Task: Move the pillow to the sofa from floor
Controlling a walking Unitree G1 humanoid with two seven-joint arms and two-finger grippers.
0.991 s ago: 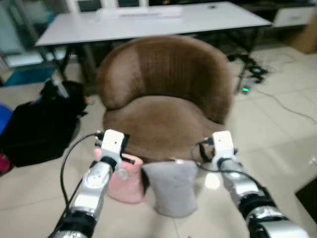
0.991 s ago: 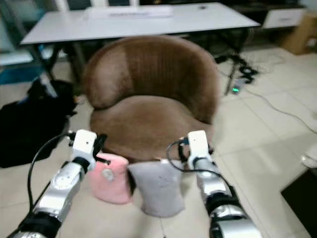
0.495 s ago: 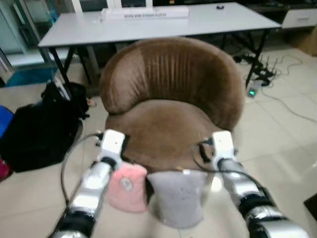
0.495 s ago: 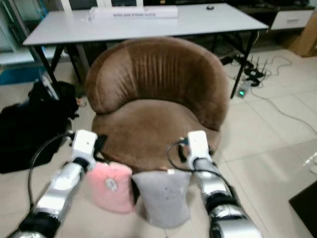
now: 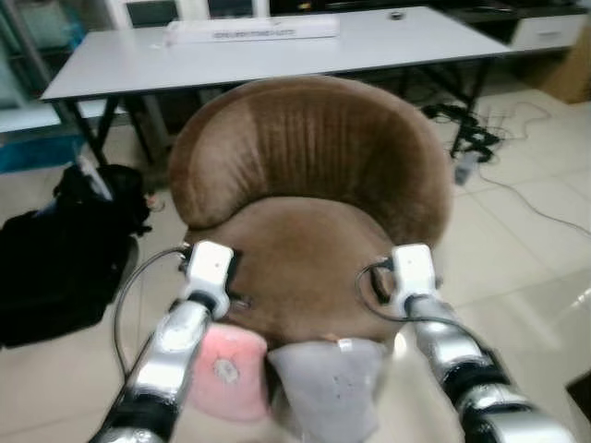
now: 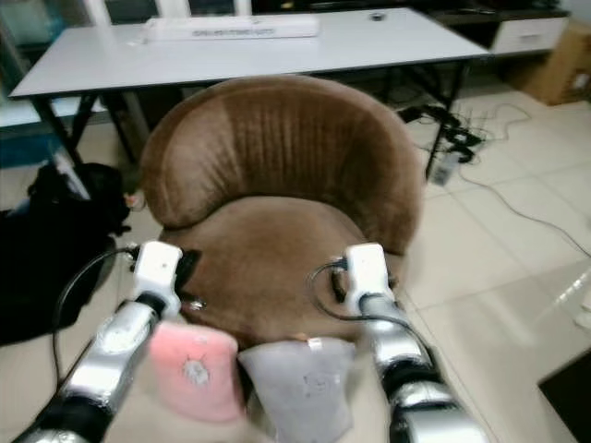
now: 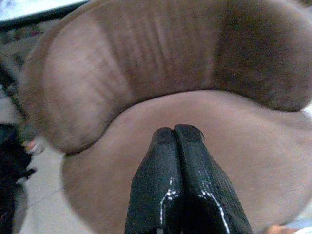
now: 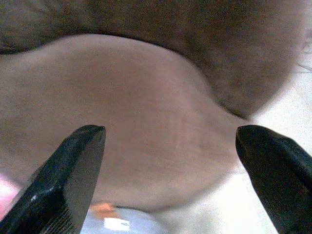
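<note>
Though both lie on the floor against the sofa (image 5: 314, 231), grey pillow (image 5: 328, 383) and pink pillow (image 5: 226, 374) look soft, light, easily crushed; pinch a top corner. Left claw (image 7: 178, 134): fingers pressed together, empty. Right claw (image 8: 170, 139): spread wide, empty.

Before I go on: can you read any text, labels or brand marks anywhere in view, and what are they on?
Long white box on the table: a line of dark print, too blurred to read.
Pink pillow: a small pale emblem, not legible.
Grey pillow: a white tag and faint marks, nothing readable.
No other text shows.
</note>
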